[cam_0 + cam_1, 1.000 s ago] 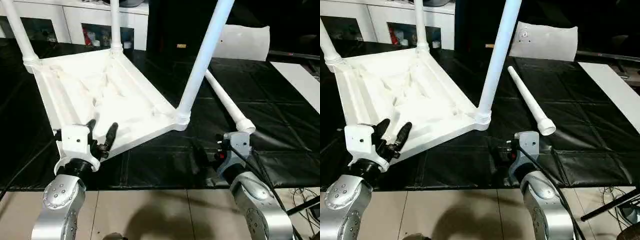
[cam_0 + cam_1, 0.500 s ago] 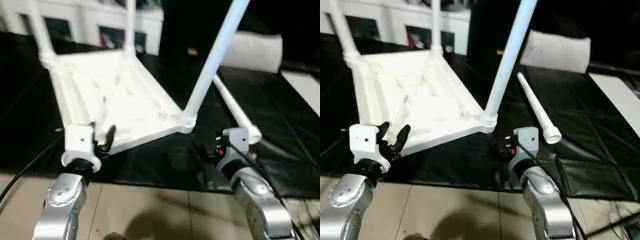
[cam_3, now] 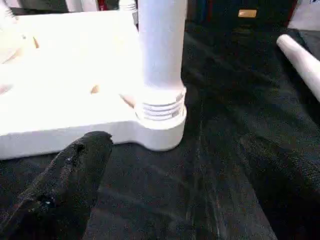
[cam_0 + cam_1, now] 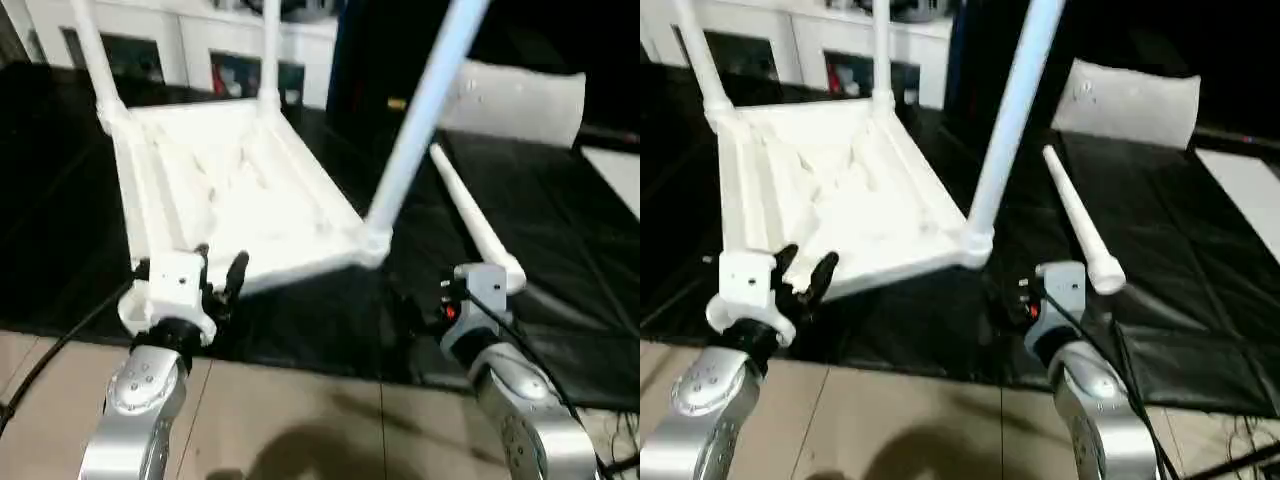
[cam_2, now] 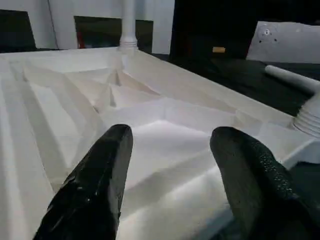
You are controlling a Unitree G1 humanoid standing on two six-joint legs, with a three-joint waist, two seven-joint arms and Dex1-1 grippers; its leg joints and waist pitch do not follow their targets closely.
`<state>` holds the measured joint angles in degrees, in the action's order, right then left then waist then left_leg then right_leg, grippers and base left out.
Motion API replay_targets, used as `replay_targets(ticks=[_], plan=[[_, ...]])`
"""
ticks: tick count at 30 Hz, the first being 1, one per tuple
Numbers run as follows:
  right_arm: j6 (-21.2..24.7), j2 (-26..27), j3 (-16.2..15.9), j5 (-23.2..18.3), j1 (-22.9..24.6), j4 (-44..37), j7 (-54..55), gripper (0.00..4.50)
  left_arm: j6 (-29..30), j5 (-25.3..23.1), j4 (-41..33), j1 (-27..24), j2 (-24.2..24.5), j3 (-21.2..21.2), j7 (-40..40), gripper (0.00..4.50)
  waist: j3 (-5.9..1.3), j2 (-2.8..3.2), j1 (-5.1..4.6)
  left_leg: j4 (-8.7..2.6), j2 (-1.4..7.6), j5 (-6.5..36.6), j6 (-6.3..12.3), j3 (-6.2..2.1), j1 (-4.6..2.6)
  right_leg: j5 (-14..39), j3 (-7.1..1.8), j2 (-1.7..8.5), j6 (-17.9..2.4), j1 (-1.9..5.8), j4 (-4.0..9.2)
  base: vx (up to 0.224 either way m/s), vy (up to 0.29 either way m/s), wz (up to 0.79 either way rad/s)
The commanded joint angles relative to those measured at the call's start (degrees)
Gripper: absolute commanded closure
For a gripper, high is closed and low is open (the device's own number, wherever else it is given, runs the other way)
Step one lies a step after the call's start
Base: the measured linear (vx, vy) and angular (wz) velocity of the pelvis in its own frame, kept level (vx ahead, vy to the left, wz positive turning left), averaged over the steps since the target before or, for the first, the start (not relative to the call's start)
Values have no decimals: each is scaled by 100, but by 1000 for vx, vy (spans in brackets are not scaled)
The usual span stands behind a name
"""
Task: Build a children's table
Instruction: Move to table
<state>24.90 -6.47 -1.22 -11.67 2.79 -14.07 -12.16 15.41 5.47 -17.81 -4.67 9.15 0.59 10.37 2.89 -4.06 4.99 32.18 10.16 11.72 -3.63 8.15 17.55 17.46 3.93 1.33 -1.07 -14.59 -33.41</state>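
Your right gripper (image 4: 1015, 300) faces bare black mat (image 4: 1200, 290) — bounded by the fitted leg (image 4: 1010, 110) and the loose leg (image 4: 1077, 220).

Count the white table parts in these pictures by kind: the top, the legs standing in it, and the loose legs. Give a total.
Table top: 1
Legs standing in the top: 3
Loose legs lying on the black mat: 1
Total: 5 parts

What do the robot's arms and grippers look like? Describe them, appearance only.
Both forearms are rounded silver metal shells studded with small bolts. The left gripper has two black, finely textured fingers on a blocky white wrist housing. The right gripper sits on a grey-white housing with a small red mark and a black cable trailing down the arm.
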Motion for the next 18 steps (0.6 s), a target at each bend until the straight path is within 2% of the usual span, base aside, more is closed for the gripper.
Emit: replay_targets(ticks=[1,2,3,4,5,6,7,8,9,10,11,12,13,14,15,16,17,18], plan=[[97,-24,58,-59,11,-120,0,0,-1,-6,-140,-35,55,-118,92,166,-212,121,-46,-505,337,2171,294,-123,-107,1655,-245,445,-562,91,543,130,69,-1],[104,-24,54,-63,12,-126,6,0,-3,-12,-140,-35,71,-127,112,166,-246,133,-54,-511,340,1926,406,-138,-121,1270,-225,428,-561,136,511,175,58,-2],[109,-23,44,-70,7,-128,14,0,8,-35,-140,-34,109,-149,148,166,-303,133,-97,-499,359,1458,726,-203,-217,534,-181,371,-496,121,393,178,34,1],[109,-23,44,-70,7,-128,14,0,8,-35,-140,-34,109,-149,148,166,-325,142,-153,-461,377,1098,1107,-270,-316,13,-147,365,-421,57,274,178,34,1],[96,-22,32,-72,16,-128,10,0,0,-36,-154,-56,113,-148,156,166,-354,138,-170,-405,359,835,1341,-293,-346,-287,-135,361,-339,56,221,177,5,3],[89,-20,31,-74,20,-128,5,0,-5,-42,-160,-62,123,-154,164,166,-391,96,-185,-269,302,289,1822,-292,-354,-801,-154,364,-147,64,143,178,-14,5],[85,-19,31,-76,22,-128,2,0,-8,-47,-163,-65,132,-159,170,166,-387,39,-158,-120,103,-31,1984,-164,-166,-1275,-238,353,47,238,189,178,-14,5],[65,-19,40,-72,44,-129,-6,0,-17,-44,-191,-87,148,-170,198,166,-395,-30,-81,46,-149,-106,1866,-36,129,-1644,-353,301,248,544,298,151,0,10],[58,-17,48,-76,56,-134,-8,0,-20,-44,-198,-95,152,-173,204,166,-420,-29,28,182,-245,-33,1374,10,476,-1979,-491,368,605,844,403,165,17,4],[46,-10,67,-84,79,-148,-15,0,-25,-42,-206,-108,162,-180,209,166,-421,14,120,180,-252,-118,1025,-27,525,-2518,-413,181,1072,955,338,165,17,4],[25,-9,80,-82,121,-172,-20,0,-48,-41,-203,-128,184,-190,228,166,-426,67,107,124,-200,-263,958,-91,410,-2836,-302,40,1299,904,201,197,16,1],[11,-10,86,-79,149,-187,-24,0,-65,-40,-200,-141,199,-197,241,166,-559,236,-127,77,259,-1249,1749,-643,-642,-2482,96,-117,1678,-20,-526,296,-95,-1],[11,-10,86,-79,149,-187,-24,0,-65,-40,-200,-141,199,-197,241,166,-618,182,-449,51,1147,-2723,3353,-1418,-1511,506,6,422,1373,-1285,-1106,296,-95,-1],[-6,3,115,-101,238,-251,-14,0,-101,24,-209,-178,197,-185,289,166,-521,178,-431,129,1119,-3260,3500,-1282,-1400,882,-94,529,1035,-1429,-1114,183,-102,7],[-35,10,125,-113,326,-301,-9,0,-174,155,-212,-224,158,-144,347,166,-447,98,-446,69,818,-3698,3193,-715,-898,-221,-173,546,610,-1459,-1114,-137,8,11],[-72,13,119,-111,396,-325,-14,0,-170,189,-212,-259,165,-140,377,166,-385,-16,-396,125,136,-3338,2650,-65,-357,-1865,-170,436,90,-1202,-520,-137,8,11],[-72,13,119,-111,396,-325,-14,0,-170,189,-212,-259,165,-140,377,166,-401,-192,-386,278,-234,-2700,2324,155,-319,-2493,-277,404,-10,-1057,-90,-211,2,9],[-66,27,136,-84,566,-439,45,0,-196,342,-170,-337,172,-133,552,166,-371,-424,-216,440,-527,-681,1578,215,-7,-1247,-868,722,464,-621,382,0,0,0]])
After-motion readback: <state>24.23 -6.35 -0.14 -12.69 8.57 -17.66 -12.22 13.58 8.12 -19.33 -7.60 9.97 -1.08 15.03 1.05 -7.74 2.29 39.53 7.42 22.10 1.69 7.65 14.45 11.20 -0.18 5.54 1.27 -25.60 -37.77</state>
